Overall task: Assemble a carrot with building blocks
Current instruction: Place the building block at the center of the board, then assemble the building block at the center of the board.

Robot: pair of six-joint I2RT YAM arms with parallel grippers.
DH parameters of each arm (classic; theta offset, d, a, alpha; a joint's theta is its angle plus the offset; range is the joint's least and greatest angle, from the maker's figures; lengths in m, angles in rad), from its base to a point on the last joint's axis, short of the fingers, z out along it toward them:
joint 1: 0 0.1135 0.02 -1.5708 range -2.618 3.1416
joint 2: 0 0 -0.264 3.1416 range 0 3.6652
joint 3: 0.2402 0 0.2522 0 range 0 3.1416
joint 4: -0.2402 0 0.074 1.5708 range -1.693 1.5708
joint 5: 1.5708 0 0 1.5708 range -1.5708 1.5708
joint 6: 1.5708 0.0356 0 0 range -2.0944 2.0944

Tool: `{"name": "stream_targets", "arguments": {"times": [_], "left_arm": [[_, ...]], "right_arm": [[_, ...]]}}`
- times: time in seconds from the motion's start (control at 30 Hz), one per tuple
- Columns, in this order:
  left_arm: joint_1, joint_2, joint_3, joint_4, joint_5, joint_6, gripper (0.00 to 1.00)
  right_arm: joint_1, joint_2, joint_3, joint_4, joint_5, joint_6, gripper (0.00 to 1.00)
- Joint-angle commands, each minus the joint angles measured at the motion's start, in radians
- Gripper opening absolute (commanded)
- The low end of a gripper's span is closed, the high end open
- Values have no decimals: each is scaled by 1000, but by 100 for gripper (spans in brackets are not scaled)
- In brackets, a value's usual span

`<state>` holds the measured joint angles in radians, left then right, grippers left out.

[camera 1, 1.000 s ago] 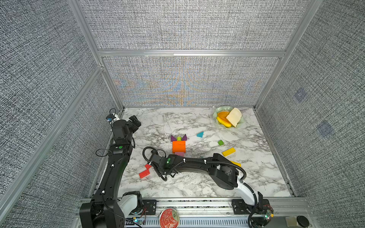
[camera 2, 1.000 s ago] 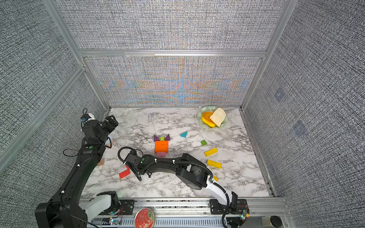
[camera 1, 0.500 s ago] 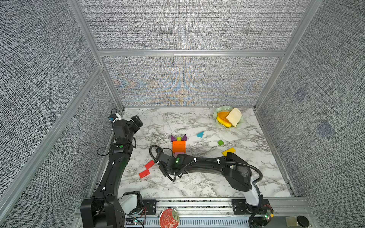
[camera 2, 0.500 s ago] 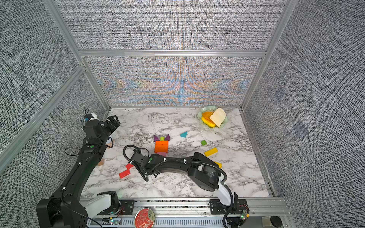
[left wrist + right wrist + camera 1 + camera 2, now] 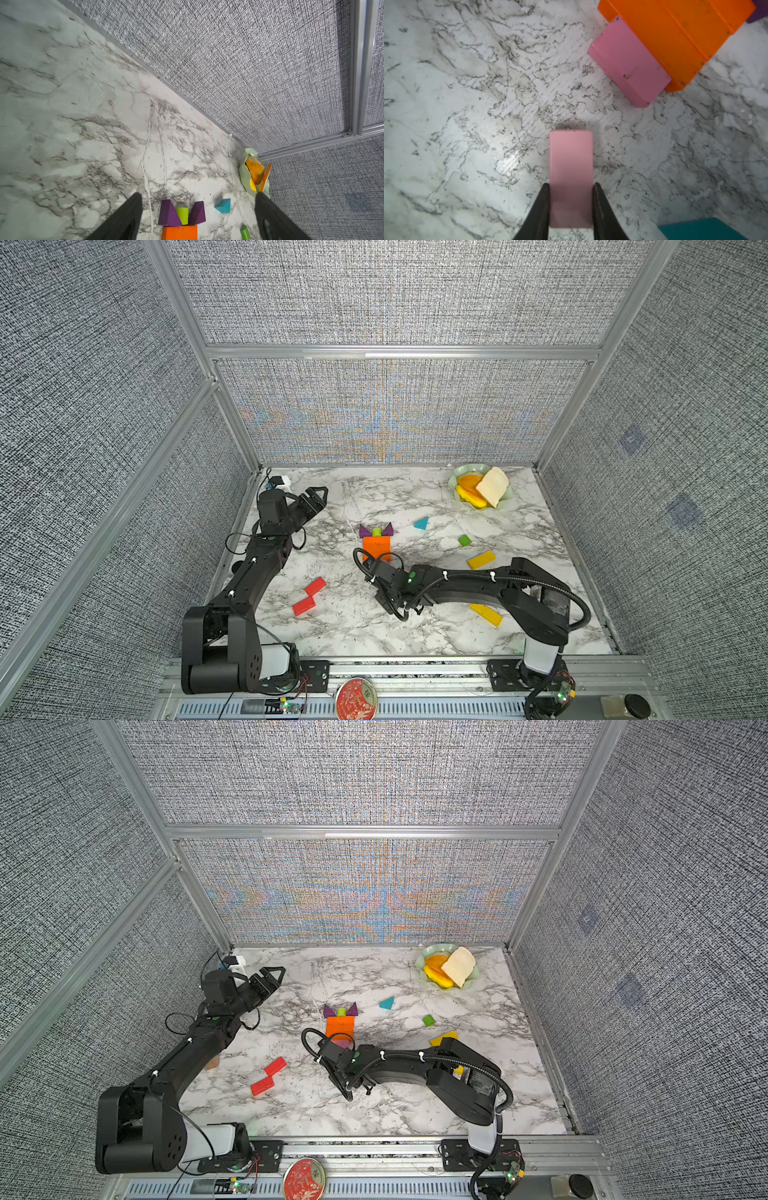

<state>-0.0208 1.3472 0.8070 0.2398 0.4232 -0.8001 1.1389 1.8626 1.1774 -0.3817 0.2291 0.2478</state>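
Observation:
The carrot stands mid-table: two purple triangles (image 5: 365,531) flank a lime stub (image 5: 377,532) above stacked orange bars (image 5: 376,547). One pink bar (image 5: 629,60) lies against the orange bars (image 5: 675,37). My right gripper (image 5: 571,184) is shut on a second pink bar (image 5: 571,158), just off that stack. In both top views its wrist (image 5: 399,580) hides the fingers and the held bar. My left gripper (image 5: 316,495) hovers open and empty at the back left, facing the assembly (image 5: 181,214).
Loose blocks lie around: a teal triangle (image 5: 421,524), a green stub (image 5: 464,540), three yellow bars (image 5: 481,560) (image 5: 486,614) and two red bars (image 5: 316,585) (image 5: 304,605). A green plate (image 5: 457,479) with fruit slices and bread sits back right. Walls enclose the table.
My right arm has swung to the right, from beside the red bars to the near end of the orange stack. The left arm has also swung to the right.

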Motion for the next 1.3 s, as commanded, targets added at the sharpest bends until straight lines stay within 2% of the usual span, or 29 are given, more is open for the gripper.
{"name": "stream_targets", "arguments": {"times": [0.0,0.2,0.5,0.7,1.03,1.27], "left_arm": [[-8,20,-4,60,68,-43,86],[-13,17,-5,61,66,-46,86],[-32,26,-21,111,114,-94,86],[-50,33,-29,137,137,-119,86],[-70,40,-26,138,146,-116,86],[-72,48,-19,132,155,-113,86]], "right_arm": [[-4,15,10,25,-27,-78,27],[-36,63,56,9,-42,-125,28],[-53,35,65,-26,-26,-118,55],[-51,-37,59,-55,-10,-70,63],[-53,-169,19,-106,83,9,65],[-53,-171,33,-90,78,-1,64]]}}
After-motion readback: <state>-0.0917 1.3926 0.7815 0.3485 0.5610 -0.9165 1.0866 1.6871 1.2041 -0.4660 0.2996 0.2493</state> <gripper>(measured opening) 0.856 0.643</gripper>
